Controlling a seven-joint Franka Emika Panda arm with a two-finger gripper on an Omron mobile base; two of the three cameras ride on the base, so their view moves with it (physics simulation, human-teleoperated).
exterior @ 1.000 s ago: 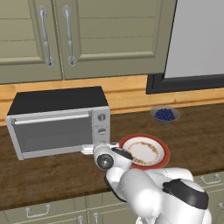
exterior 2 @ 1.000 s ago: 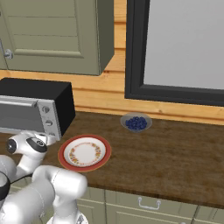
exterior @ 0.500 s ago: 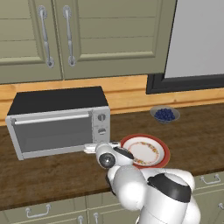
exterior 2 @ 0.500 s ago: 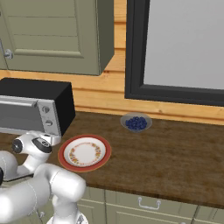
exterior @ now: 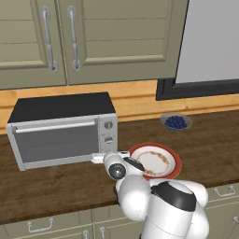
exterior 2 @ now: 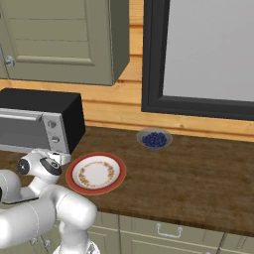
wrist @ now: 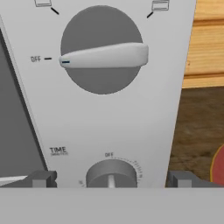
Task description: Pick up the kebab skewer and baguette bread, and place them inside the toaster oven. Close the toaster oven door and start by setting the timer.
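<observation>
A dark brown wooden tabletop [exterior: 56,186] is running along the wall under the cabinets. The toaster oven [exterior: 63,128] is sitting on it toward the left, its door [exterior: 53,142] shut. Just beside the oven's right front corner, a red-rimmed plate [exterior: 156,161] is lying flat on the wood. Farther right and nearer the wall, well apart from the plate, 1 small bowl of blue berries [exterior: 175,122] is resting.

Base views flank toaster oven [exterior: 63,128]; hand view close.
</observation>
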